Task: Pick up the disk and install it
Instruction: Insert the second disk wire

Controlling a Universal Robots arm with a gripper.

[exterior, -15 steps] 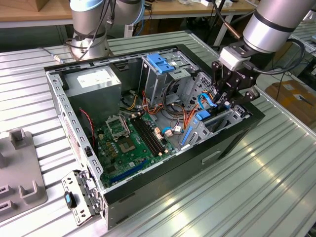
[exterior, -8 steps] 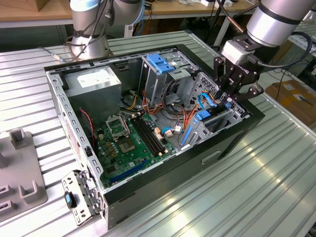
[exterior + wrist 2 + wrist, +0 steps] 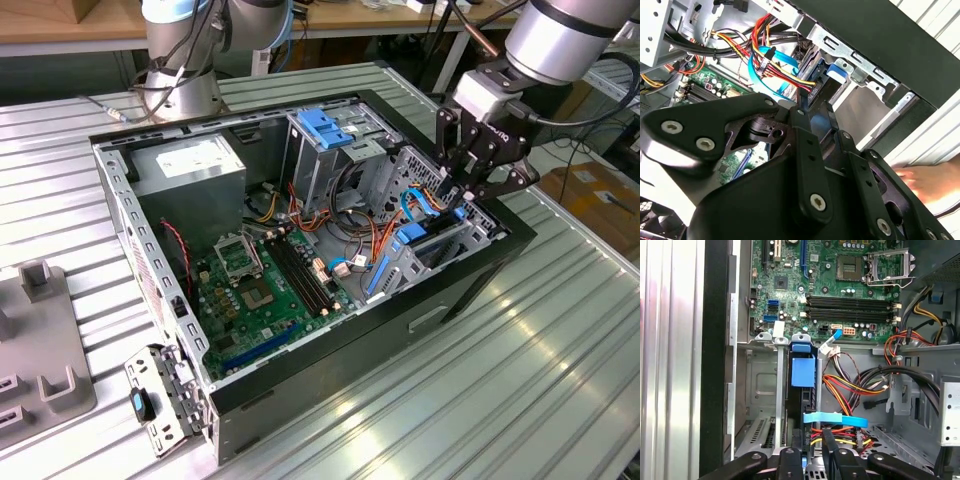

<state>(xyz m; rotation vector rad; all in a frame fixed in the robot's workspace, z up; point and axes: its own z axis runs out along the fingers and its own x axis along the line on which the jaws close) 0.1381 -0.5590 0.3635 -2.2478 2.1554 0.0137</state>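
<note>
Exterior view, its left to its right. A grey fixture block (image 3: 45,345) sits on the ribbed metal tabletop (image 3: 520,380). Next to it is the open computer case (image 3: 300,270), lying on its side so the inside faces up for access. A hinged metal flap (image 3: 165,395), still attached, is swung open at the case's near corner. Inside: grey power-supply box (image 3: 190,165) at the far wall, green motherboard (image 3: 265,285) on the floor of the case, then a metal cage with a blue plastic top (image 3: 325,130).

Toward the exterior view's right, the tool (image 3: 468,185) hangs over the drive bay at the case's end, reaching down among the cables. The disk (image 3: 425,240) stands on edge in that bay; its blue carrier shows between the bay's metal rails, so it looks largely seated, though full seating cannot be confirmed. In the first wrist view the disk (image 3: 802,372) sits in the slot right ahead of the fingers (image 3: 790,460), with a blue data cable (image 3: 835,418) and red-yellow power wires (image 3: 850,390) crossing just beside it. The fingers sit close together near the disk's end, but whether they are clamped on it or only pressing cannot be told. A person's hand (image 3: 927,182) shows at the edge of the second wrist view, outside the case.
</note>
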